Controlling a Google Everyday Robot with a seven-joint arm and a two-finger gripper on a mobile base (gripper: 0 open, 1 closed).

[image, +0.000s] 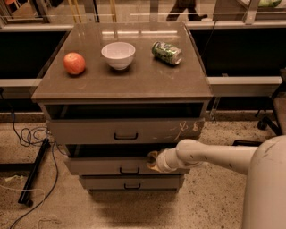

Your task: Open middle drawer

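Grey-brown cabinet (134, 85) stacks three drawers over bare floor in front, the middle drawer (100, 167) under a dark gap, the gripper (153, 161) at its upper edge right of its handle (129, 171), whether clamped I cannot tell, while one apple (74, 63), one bowl (118, 54) and one can (166, 52) sit on top.

Likely a robotics lab: glass partition (134, 11), floor cables (30, 134), chair base (268, 123), robot hand (152, 162) at the middle drawer (98, 167).
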